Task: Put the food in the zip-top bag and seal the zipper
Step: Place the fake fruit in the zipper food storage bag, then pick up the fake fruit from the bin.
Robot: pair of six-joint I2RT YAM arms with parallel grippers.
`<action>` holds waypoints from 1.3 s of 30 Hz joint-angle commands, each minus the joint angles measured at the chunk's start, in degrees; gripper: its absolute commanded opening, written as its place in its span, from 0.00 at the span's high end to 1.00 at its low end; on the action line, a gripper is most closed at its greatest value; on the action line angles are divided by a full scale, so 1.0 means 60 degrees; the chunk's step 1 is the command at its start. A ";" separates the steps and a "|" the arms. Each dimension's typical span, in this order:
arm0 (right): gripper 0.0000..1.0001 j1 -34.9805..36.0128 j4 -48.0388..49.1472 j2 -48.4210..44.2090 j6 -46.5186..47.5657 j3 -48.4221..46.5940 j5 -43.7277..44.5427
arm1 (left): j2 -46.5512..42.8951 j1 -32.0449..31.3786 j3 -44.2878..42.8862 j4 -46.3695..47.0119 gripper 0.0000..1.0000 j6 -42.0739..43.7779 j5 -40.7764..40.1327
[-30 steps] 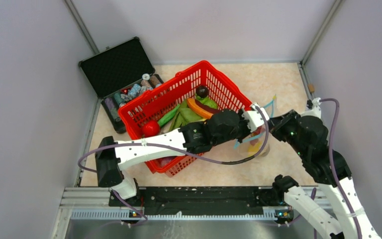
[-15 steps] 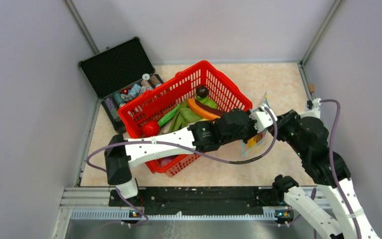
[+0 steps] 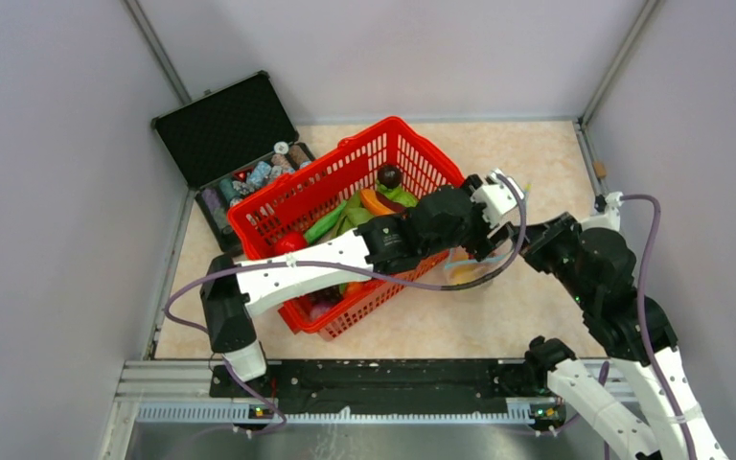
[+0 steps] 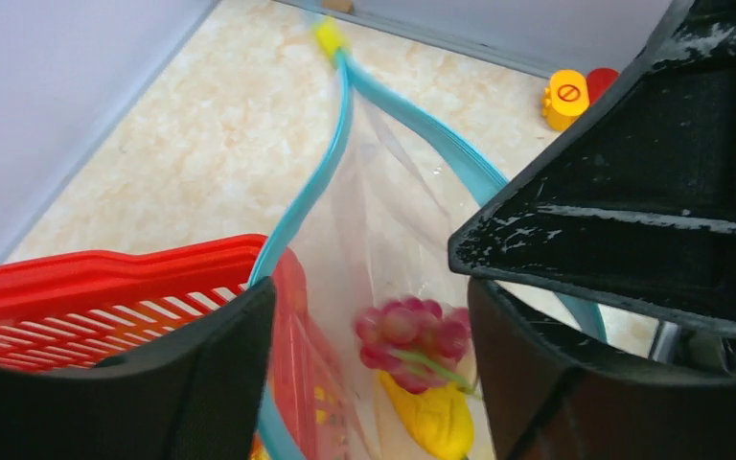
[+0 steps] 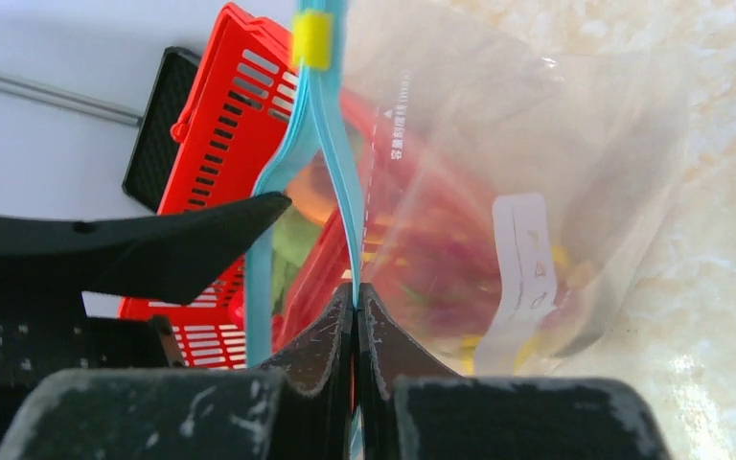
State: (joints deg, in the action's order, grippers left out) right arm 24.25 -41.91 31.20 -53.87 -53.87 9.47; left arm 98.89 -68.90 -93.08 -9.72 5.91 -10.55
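- A black case (image 3: 220, 129) lies open at the far left, with small bottles and spools inside.
- The red basket (image 3: 422, 163) holds green, orange and red toy food (image 3: 380, 203).
- The zip-top bag (image 5: 575, 144) sits just right of the basket on the tabletop (image 3: 537, 153), with grapes (image 4: 412, 331) and a yellow piece inside.
- The zipper (image 4: 311, 182) runs away from both hands to its yellow slider (image 4: 328, 38), its strips parted.
- The left hand (image 4: 364, 278) has its fingers apart, astride the mouth.
- The right hand (image 5: 355, 287) is pinched on the zipper.

A beige marbled worktop (image 3: 546, 149) spreads beneath and beyond the left hand (image 4: 359, 273). Plain, pale lilac-grey walls (image 3: 393, 57) close it in ahead of that hand and on either side, meeting at slim grey corner posts (image 3: 158, 48). Behind the hand, a ribbed aluminium rail (image 3: 345, 412) edges the worktop. The light is soft and even, and shadows are faint.
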 commanded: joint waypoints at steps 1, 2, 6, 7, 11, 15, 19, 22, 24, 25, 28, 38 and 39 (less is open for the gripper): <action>1.00 0.0091 0.0492 -0.0396 -0.0375 0.0344 0.0192 | -0.0301 0.0353 -0.0363 0.0359 0.22 -0.0823 0.1417; 1.00 0.0077 0.0596 -0.0449 -0.0471 0.0457 0.0186 | -0.0450 0.0404 -0.0225 0.0416 0.18 -0.0939 0.1512; 1.00 0.0090 0.0722 -0.0356 -0.0534 0.0578 0.0148 | -0.1336 0.0482 0.0579 0.0768 0.14 -0.0957 0.1696; 1.00 0.0076 0.0700 -0.0301 -0.0431 0.0528 0.0191 | -0.1638 0.0483 0.0810 0.0945 0.12 -0.0956 0.1944; 1.00 0.0075 0.0270 0.0022 0.0120 0.0133 0.0654 | -0.2655 0.0523 0.1607 0.1402 0.07 -0.1074 0.1950; 1.00 0.0077 0.0084 0.0045 0.0406 0.0056 0.0686 | -0.3214 0.1053 0.2217 0.1327 0.02 -0.1089 0.0825; 1.00 0.0076 0.0246 -0.0054 0.0408 0.0251 0.0469 | -0.3578 0.2689 0.2965 0.1413 0.04 -0.2433 0.1133; 1.00 0.0084 0.0286 -0.0032 0.0423 0.0251 0.0449 | -0.3419 0.3674 0.3166 0.1173 0.08 -0.2925 0.1182; 1.00 0.0075 0.0311 -0.0040 0.0434 0.0238 0.0450 | -0.3169 0.4149 0.3278 0.1214 0.06 -0.3014 0.1072; 1.00 0.0078 0.0337 -0.0036 0.0437 0.0248 0.0441 | -0.2986 0.4338 0.3338 0.1277 0.06 -0.3033 0.0927; 1.00 0.0085 0.0390 -0.0028 0.0438 0.0255 0.0394 | -0.2423 0.4719 0.3592 0.2019 0.08 -0.3066 0.0407; 1.00 0.0075 0.0218 -0.0036 0.0494 0.0177 0.0459 | 0.0053 0.4892 0.3474 0.4152 0.12 -0.3445 -0.1513; 1.00 0.0087 0.0183 -0.0043 0.0496 0.0169 0.0503 | 0.0230 0.4890 0.3421 0.4254 0.12 -0.3411 -0.1689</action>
State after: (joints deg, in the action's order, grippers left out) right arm 24.27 -42.00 31.51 -52.03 -50.59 12.01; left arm 97.27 -39.70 -71.24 7.90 -13.37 -14.59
